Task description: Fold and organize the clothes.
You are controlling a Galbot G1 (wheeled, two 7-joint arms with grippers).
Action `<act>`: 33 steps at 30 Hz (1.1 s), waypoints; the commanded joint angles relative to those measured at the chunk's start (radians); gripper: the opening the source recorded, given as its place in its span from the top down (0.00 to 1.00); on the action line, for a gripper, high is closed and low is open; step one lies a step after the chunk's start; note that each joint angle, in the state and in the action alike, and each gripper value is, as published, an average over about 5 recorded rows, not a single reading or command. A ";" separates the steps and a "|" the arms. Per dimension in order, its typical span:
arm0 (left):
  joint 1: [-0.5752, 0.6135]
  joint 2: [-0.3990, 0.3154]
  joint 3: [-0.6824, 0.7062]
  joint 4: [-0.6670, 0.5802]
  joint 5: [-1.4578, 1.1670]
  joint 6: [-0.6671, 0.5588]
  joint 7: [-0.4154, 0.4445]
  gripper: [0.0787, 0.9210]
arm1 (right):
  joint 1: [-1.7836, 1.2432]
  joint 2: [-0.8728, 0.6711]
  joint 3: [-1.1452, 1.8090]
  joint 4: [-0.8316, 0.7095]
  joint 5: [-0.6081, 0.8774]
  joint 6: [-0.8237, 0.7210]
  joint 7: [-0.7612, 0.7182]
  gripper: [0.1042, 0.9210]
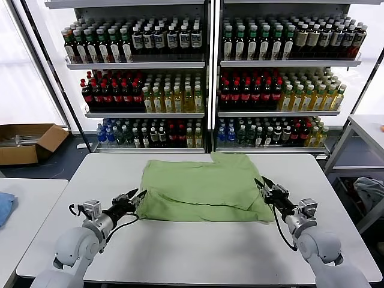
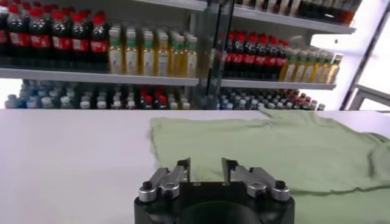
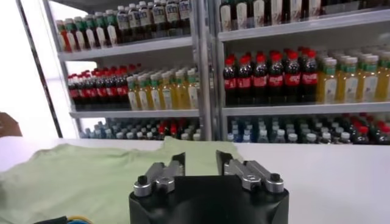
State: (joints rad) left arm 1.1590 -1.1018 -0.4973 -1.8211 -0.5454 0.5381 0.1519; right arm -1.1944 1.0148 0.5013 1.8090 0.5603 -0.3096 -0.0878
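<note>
Across the middle of the white tabletop in the head view lies the light green polo shirt, folded into a broad, flattish shape whose long axis runs from frame left to frame right; its far right corner juts toward the upper part of the frame, toward the shelves of bottles, and its near edge sits lumpy and doubled over; which end is collar and which is hem cannot be told. At the shirt's lower left corner the left gripper points in toward the cloth, fingers parted with a clear gap and nothing between them; in the left wrist view the fingers stand apart just above the shirt's edge. At the lower right corner the right gripper sits beside the fabric, fingers likewise spread and empty; the right wrist view shows the same gap with the green cloth beneath and beyond; whether either gripper touches the shirt cannot be told. A cardboard box rests on the floor at middle left; a blue cloth lies at the left edge.
</note>
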 commanded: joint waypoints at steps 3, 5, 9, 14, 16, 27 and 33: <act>0.090 -0.013 -0.024 -0.053 0.017 0.004 -0.011 0.34 | -0.259 0.009 0.104 0.106 -0.098 -0.066 0.028 0.27; 0.108 -0.021 -0.011 -0.048 0.037 0.000 -0.010 0.28 | -0.278 0.022 0.104 0.103 -0.101 -0.078 0.032 0.20; 0.110 -0.045 0.011 -0.007 0.081 -0.011 -0.011 0.15 | -0.299 0.034 0.091 0.114 -0.102 -0.077 0.017 0.18; 0.094 -0.062 0.023 0.036 0.093 -0.021 -0.007 0.12 | -0.287 0.049 0.062 0.123 -0.115 -0.077 0.013 0.36; 0.089 -0.064 0.025 0.046 0.092 -0.025 0.004 0.14 | -0.280 0.053 0.050 0.116 -0.125 -0.079 0.016 0.42; 0.081 -0.068 0.027 0.080 0.091 -0.033 0.063 0.49 | -0.259 0.061 0.035 0.090 -0.118 -0.061 0.024 0.81; 0.088 -0.052 0.019 0.067 0.088 -0.035 0.073 0.70 | -0.266 0.055 0.043 0.101 -0.101 -0.054 0.015 0.97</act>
State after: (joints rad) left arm 1.2450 -1.1497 -0.4819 -1.7656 -0.4659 0.5022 0.2141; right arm -1.4470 1.0667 0.5462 1.9046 0.4570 -0.3657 -0.0713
